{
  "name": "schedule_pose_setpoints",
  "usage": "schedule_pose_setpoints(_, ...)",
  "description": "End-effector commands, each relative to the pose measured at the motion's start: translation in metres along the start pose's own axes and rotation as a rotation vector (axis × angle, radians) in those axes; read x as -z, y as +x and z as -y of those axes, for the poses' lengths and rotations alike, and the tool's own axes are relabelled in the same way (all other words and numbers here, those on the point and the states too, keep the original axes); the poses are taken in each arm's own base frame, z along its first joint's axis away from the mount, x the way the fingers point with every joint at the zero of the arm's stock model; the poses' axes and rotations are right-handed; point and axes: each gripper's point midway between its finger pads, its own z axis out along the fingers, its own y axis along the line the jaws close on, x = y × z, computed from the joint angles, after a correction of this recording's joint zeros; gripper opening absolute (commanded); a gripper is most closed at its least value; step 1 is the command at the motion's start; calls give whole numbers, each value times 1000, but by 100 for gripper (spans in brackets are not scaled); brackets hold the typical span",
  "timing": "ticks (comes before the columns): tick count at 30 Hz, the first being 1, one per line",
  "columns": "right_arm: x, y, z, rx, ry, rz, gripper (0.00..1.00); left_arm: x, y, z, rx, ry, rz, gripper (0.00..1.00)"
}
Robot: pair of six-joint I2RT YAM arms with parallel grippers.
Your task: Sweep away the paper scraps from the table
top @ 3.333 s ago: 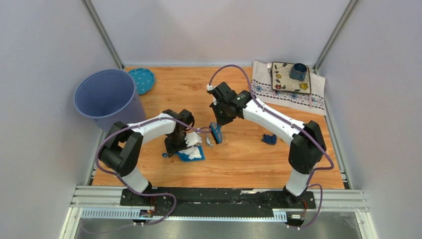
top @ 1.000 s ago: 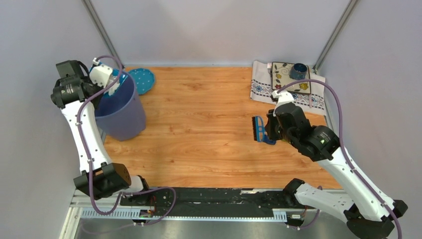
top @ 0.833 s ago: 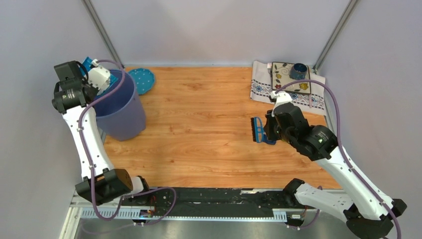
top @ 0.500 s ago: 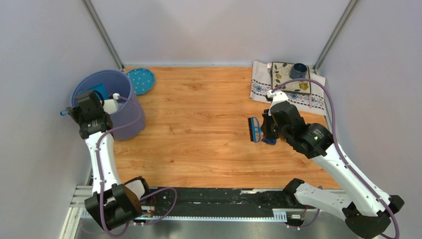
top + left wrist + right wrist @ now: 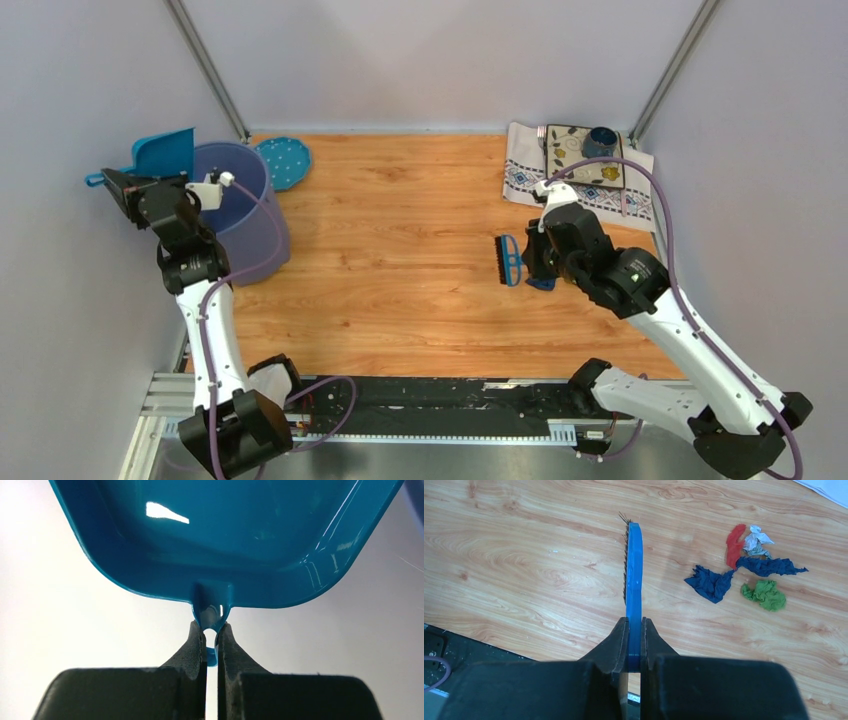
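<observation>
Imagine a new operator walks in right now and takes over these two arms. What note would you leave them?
Left gripper: shut on the dustpan handle. The pan is held up beside the bin rim, and no scraps show in it.
Right gripper: shut on the brush, which is next to the pile but not touching it.
Done: no scraps visible on the rest of the table.
Left: one cluster of paper scraps (red, white-grey, dark blue, green) lies by the right arm. Bring the dustpan over, sweep them in, then tip them into the bin.
</observation>
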Motion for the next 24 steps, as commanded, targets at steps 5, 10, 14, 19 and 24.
schedule_pose_setpoints(5, 9, -24, 50, 8, 248, 88, 0, 8, 18, -67, 476, -10, 119, 0)
schedule_pose_setpoints(10, 12, -22, 124, 59, 623, 3, 0, 47, -47, -52, 775, 457, 471, 0)
schedule_pose_setpoints(14, -2, -17, 150, 70, 716, -75, 0, 86, -97, -37, 878, 640, 656, 0)
schedule_pose_setpoints(19, -48, 4, 139, 94, 615, -202, 0, 156, -162, -1, 868, 970, 854, 0)
schedule_pose_setpoints(24, -88, 36, 109, 29, 462, -324, 0, 221, -223, 65, 748, 1283, 911, 0)
